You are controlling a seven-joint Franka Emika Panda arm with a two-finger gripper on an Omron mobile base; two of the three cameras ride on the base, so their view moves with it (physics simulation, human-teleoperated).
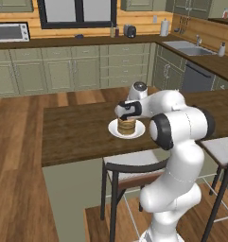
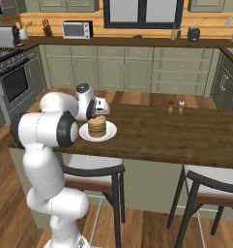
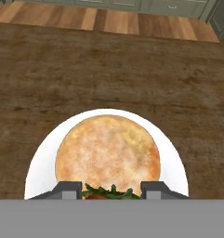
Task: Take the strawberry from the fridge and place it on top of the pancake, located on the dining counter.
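**Strawberry poised over the pancakes**

The tiny deep-red strawberry [image 3: 102,195] with green leaves sits clenched in the dark 2-finger pincer [image 3: 111,189], just above the tan pancake stack [image 3: 108,149] on the dark wooden worktop [image 3: 48,69]; placing step; next, lower slightly and release.

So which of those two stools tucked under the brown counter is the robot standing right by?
The stool directly below the pancake plate, in the right base view; the arm rises right beside it. The other stool stands further along the dining counter, with nothing near it.
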